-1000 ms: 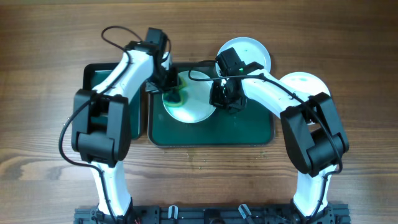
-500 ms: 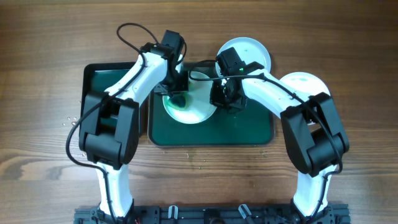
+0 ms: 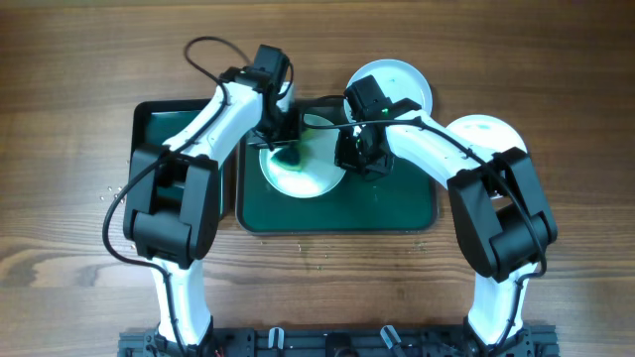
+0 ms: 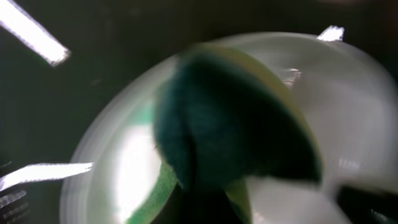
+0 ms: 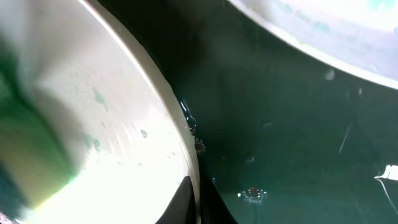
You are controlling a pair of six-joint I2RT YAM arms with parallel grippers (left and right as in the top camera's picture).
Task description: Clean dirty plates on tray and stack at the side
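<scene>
2 trays side by side! Far left sits the small tray (image 3: pixel 149 124). Next comes the left gripper (image 3: pixel 282 145), clamped on the sponge (image 4: pixel 230 124) and pressing it onto the smeared plate (image 3: pixel 316 171) at the left end of the big tray (image 3: pixel 397 210). The right gripper (image 3: pixel 354 157) pinches that plate's right rim. A second plate (image 3: pixel 402 79) lies at the big tray's back edge, and a third plate (image 3: pixel 484 129) sits just off its right end, partly under the arm.

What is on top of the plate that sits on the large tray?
A green sponge, held by the left gripper, and teal smears on the plate. The surface under the sponge is hidden.
</scene>
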